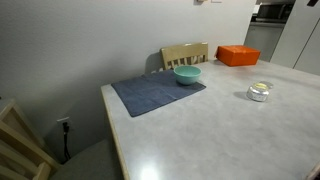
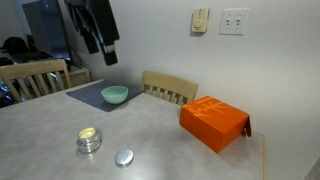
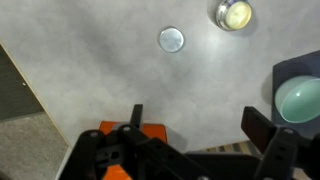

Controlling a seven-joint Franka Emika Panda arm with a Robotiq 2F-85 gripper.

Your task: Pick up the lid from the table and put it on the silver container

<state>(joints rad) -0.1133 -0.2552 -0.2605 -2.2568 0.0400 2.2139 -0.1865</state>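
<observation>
The wrist view shows the gripper [image 3: 200, 128]. Its two dark fingers [image 3: 137, 118] rise from the bottom edge and stand well apart with nothing between them. The gripper's body is cut off by the bottom edge. An orange patch under it, probably the orange box [image 3: 110, 128], is mostly hidden.

The lid [image 3: 171, 39] lies flat on the pale table [image 3: 90, 60], ahead of the fingertips and well apart from them. The silver container [image 3: 232, 13] stands further ahead and off to one side, uncovered. The top edge clips it, and its inside glares too brightly to read. The teal bowl [image 3: 300, 97] sits on a dark mat [image 3: 290, 68] near the finger on that same side, and the picture's edge cuts it.

In an exterior view the lid [image 2: 124, 157] shows as a small grey disc just beside the silver container [image 2: 89, 139], not touching it. The whole orange box [image 2: 215, 123] and the teal bowl [image 2: 114, 95] show there too. A dark shape [image 2: 92, 28] hanging at the top is the gripper.

In an exterior view the silver container [image 1: 260, 92] is plain, and the lid shows just behind it.
</observation>
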